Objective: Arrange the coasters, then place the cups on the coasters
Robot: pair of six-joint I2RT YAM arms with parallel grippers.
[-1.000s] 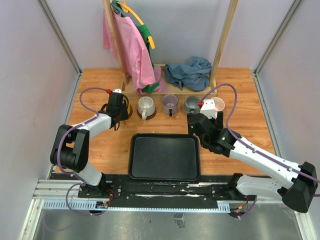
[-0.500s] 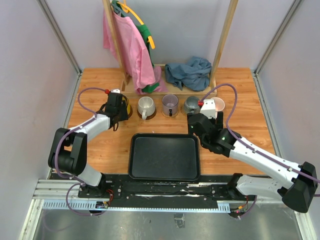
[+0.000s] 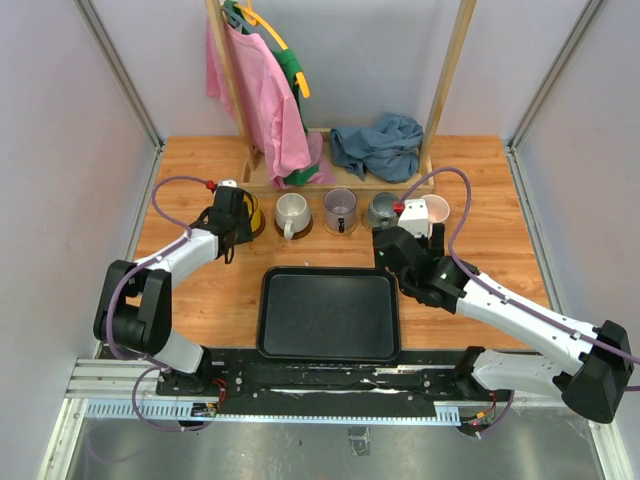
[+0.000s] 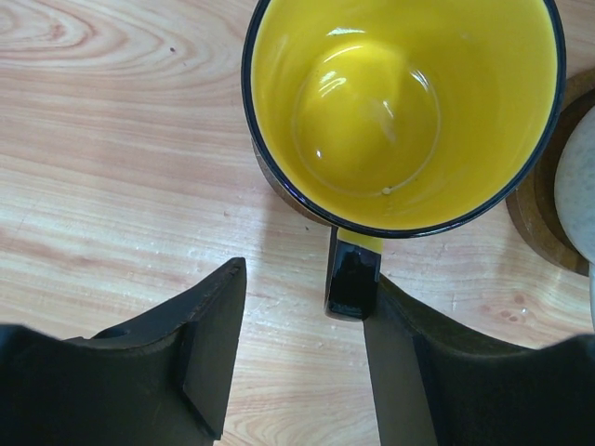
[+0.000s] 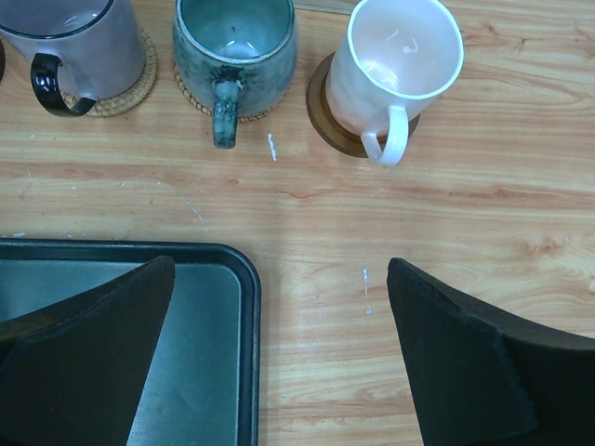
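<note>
Five cups stand in a row at the back: yellow (image 3: 248, 212), cream (image 3: 291, 211), purple (image 3: 340, 207), grey (image 3: 383, 207) and pink (image 3: 436, 209). The purple cup (image 5: 70, 37) and grey cup (image 5: 232, 37) rest on tan coasters (image 5: 136, 85). Under the pink cup (image 5: 402, 60) is a dark brown coaster (image 5: 325, 123). My left gripper (image 4: 302, 348) is open just short of the yellow cup (image 4: 404, 102); its black handle (image 4: 351, 279) lies against the right finger, and the left finger stands apart. My right gripper (image 5: 279, 353) is open and empty, over the tray's corner.
A black tray (image 3: 330, 312) lies near the front between the arms. Behind the cups stands a wooden rack (image 3: 445, 80) with a pink garment (image 3: 262, 95), and a blue cloth (image 3: 378, 145) is heaped at its foot. Beside the yellow cup lies another dark coaster (image 4: 544, 223).
My left gripper's jaws have widened around the yellow cup's handle, and that wrist has shifted slightly. The right arm has barely moved.
</note>
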